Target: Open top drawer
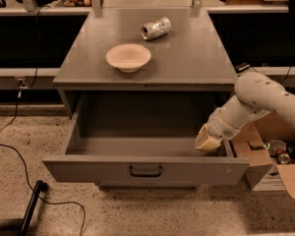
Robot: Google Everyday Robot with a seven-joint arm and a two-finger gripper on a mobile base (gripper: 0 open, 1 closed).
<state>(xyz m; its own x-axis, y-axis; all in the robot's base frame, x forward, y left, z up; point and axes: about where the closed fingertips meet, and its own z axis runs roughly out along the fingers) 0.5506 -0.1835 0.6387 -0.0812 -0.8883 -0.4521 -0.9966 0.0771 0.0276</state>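
Observation:
The top drawer (pixel 146 170) of the grey metal cabinet stands pulled far out, its inside bare, with a small black bar handle (pixel 145 171) at the centre of its front. My gripper (pixel 207 140) is at the drawer's right side wall, just inside the open drawer near its front right corner. My white arm (pixel 258 100) reaches in from the right.
On the cabinet top (pixel 196 58) stand a cream bowl (pixel 128 57) and a crushed can (pixel 156 28) lying on its side. A cardboard box with cans (pixel 270 154) stands on the floor at the right. A black cable (pixel 19 156) and a black pole (pixel 32 205) lie on the floor at the left.

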